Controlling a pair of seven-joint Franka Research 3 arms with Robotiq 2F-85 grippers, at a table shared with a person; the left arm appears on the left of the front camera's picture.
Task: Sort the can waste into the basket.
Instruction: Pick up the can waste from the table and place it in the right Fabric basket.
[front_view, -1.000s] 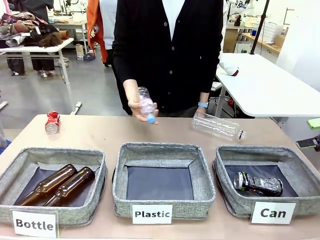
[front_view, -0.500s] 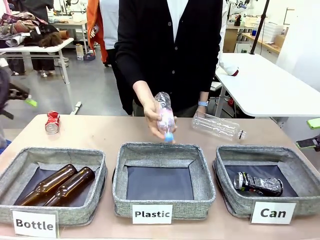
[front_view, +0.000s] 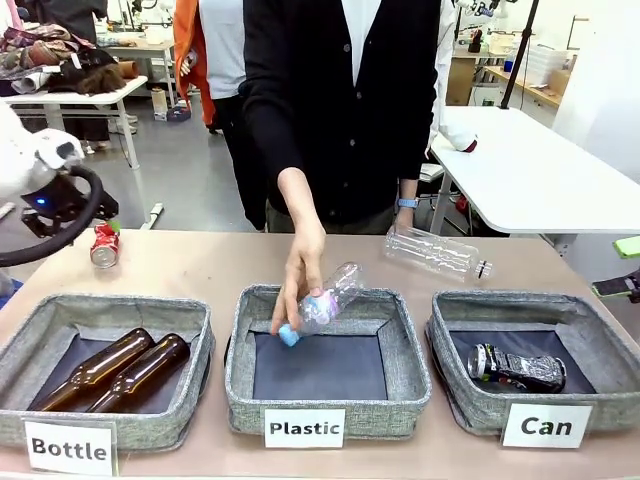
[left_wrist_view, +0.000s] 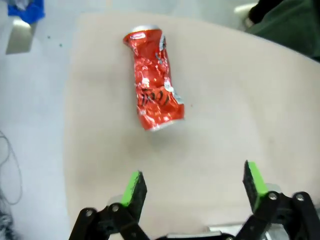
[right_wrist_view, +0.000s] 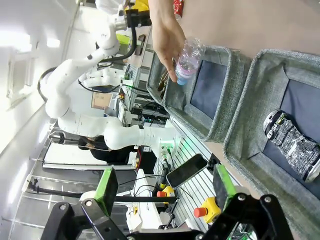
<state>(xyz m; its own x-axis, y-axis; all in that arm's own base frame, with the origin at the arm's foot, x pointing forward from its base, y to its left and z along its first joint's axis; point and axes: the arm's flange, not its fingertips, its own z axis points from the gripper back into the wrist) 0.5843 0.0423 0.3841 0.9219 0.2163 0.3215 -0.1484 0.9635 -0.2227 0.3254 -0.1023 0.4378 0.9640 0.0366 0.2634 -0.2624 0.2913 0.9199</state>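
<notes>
- Can: red, white marks.
- Second can: black and silver, green print.
- Basket: grey weave, dark base, white label.
- Bottles: brown.
- Table: tan.
- Left hand: black, green pads.

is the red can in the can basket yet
No, the red can lies on the bare table, ahead of the open left gripper.

You see a white left arm with a looping black cable. The left pincer and right pincer are black with green pads.
</notes>
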